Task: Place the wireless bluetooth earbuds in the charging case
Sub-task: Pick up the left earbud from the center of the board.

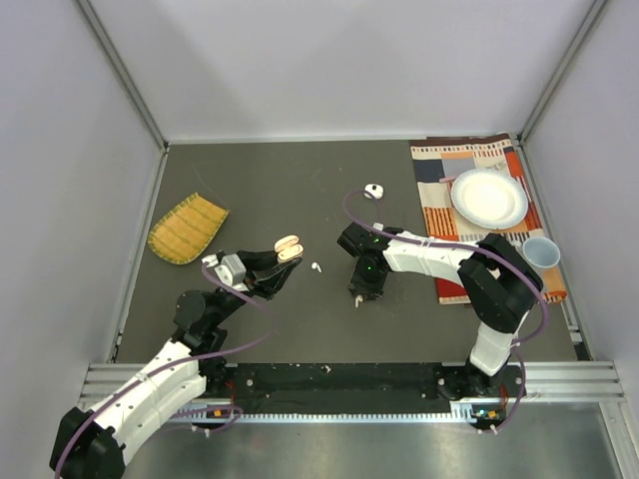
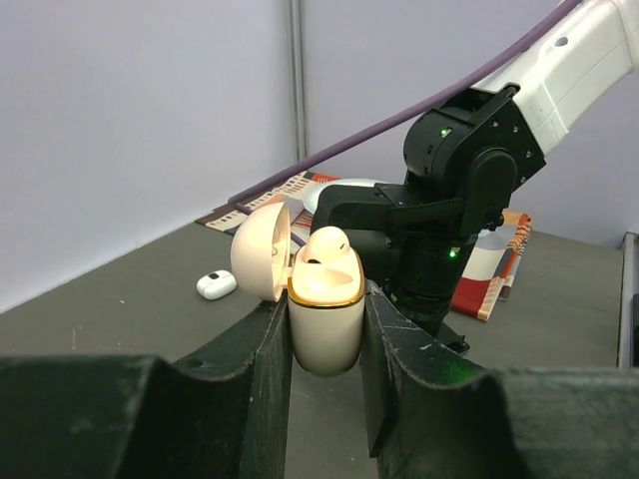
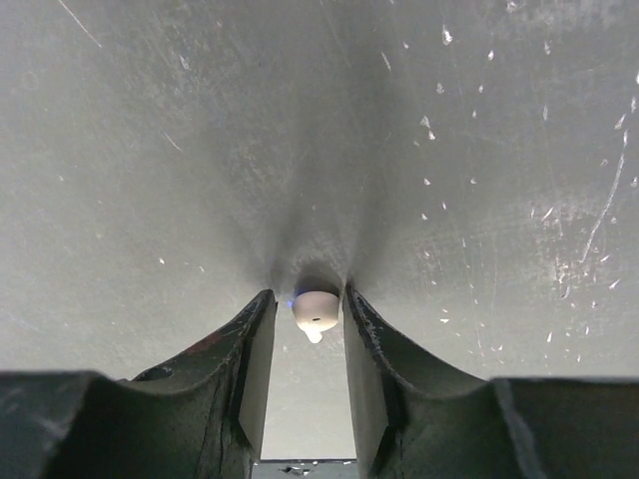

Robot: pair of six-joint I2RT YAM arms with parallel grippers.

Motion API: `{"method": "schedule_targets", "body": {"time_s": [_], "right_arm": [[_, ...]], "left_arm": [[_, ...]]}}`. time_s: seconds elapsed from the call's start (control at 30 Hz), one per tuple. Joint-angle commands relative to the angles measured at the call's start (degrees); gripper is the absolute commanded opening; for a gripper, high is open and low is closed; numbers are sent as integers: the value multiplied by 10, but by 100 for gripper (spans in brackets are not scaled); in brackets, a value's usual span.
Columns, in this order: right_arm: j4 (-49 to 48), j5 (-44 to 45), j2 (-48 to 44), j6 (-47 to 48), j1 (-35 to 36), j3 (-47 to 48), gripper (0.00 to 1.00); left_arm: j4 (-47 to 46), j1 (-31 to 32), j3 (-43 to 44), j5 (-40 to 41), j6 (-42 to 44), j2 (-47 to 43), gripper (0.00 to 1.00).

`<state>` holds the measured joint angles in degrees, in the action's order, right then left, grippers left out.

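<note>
Peach-pink charging case (image 2: 324, 314), lid open with one earbud (image 2: 323, 246) seated, clamped in the left gripper (image 2: 324, 339); right gripper (image 3: 310, 329), pointing down at the table (image 1: 300, 190), has its open fingers around a pale pink earbud (image 3: 316, 311); between the arms lies a white earbud (image 1: 316, 267); farther, a white case (image 1: 373, 191)

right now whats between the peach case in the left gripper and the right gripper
One loose white earbud lies on the bare table between the peach case and the right gripper, seen in the top view. Nothing else lies there.

White-black arms (image 1: 429, 257) — purple cables (image 1: 351, 210)
</note>
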<state>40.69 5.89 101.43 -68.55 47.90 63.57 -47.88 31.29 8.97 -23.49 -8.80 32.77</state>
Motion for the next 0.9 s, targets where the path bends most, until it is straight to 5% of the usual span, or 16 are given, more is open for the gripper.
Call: {"method": "schedule_targets", "body": {"time_s": [0.0,0.57,0.67,0.87], "right_arm": [[3,13,9,11,6,17,34],[-1,4,15,7,10,11,22],[-5,6,13,7,10,9,5],[-11,25,-13,25,10,13,0]], "left_arm": [[-15,2,3,3,7,4,0],[-12,2,-1,5,7,-2,0],[-12,2,0,5,7,-2,0],[-11,2,0,3,9,-2,0]]}}
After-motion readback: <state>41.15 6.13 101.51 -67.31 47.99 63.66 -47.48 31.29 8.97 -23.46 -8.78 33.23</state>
